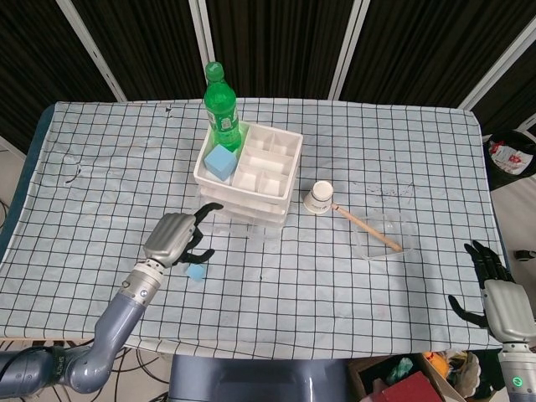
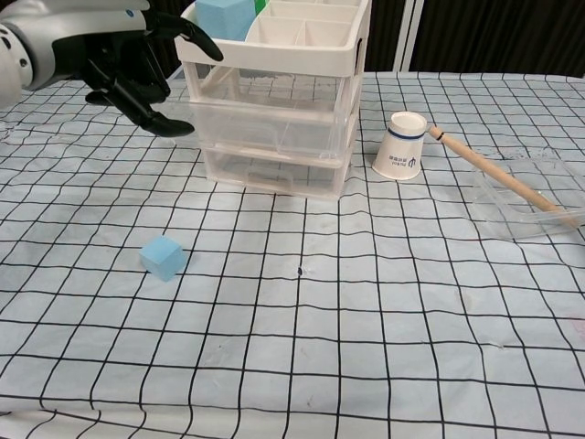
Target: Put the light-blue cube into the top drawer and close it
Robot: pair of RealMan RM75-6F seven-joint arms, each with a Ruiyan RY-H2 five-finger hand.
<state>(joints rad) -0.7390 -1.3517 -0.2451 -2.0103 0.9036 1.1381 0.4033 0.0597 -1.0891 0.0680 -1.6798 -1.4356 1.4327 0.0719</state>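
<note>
A small light-blue cube (image 1: 195, 272) (image 2: 164, 257) lies on the checked cloth, in front and left of a white three-drawer unit (image 1: 249, 201) (image 2: 279, 119). One of its clear drawers is pulled out. A larger blue cube (image 1: 220, 161) (image 2: 224, 16) sits in the unit's open top tray. My left hand (image 1: 174, 237) (image 2: 128, 64) hovers by the unit's front-left corner, above and behind the small cube, fingers spread and holding nothing. My right hand (image 1: 494, 289) rests at the table's near-right edge, fingers apart and empty; only the head view shows it.
A green bottle (image 1: 221, 105) stands in the unit's top tray. Right of the unit, a paper cup (image 1: 318, 198) (image 2: 400, 146) stands upside down. Next to the cup, a wooden stick (image 1: 368, 229) (image 2: 503, 178) rests across a clear plastic container (image 1: 389, 239) (image 2: 535, 215).
</note>
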